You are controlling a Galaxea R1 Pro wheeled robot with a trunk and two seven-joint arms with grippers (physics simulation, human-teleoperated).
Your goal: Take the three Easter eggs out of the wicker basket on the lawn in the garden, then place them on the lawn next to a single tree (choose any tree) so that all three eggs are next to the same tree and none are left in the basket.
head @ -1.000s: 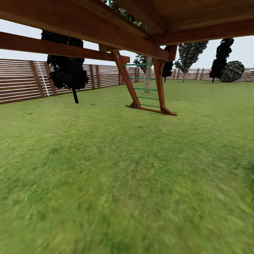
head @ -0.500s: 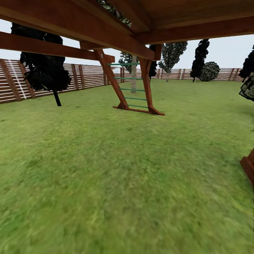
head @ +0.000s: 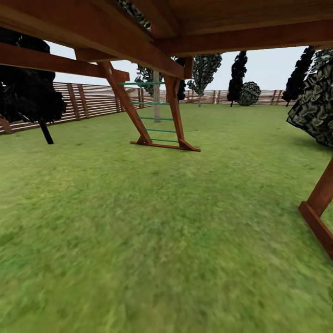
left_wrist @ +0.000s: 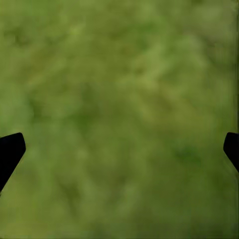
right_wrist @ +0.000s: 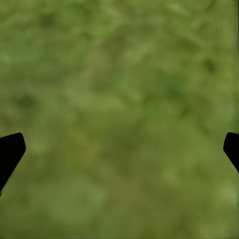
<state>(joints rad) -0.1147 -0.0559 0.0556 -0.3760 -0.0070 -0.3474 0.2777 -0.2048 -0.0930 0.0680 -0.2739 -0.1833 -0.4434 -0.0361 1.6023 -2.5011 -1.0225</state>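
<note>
The robot stood under a reddish-brown wooden playset point(head: 175, 41) on the mottled green lawn point(head: 152, 222), its ladder point(head: 155, 115) ahead. No eggs or basket showed. The left gripper point(left_wrist: 119, 149) and right gripper point(right_wrist: 119, 149) were spread wide, empty. Turning blind risked clipping the playset's slanted post point(head: 319, 208).

One wooden playset point(head: 162, 41), one green-runged ladder point(head: 155, 115), one slat fence point(head: 92, 99), and one lawn point(head: 152, 222) are visible.
</note>
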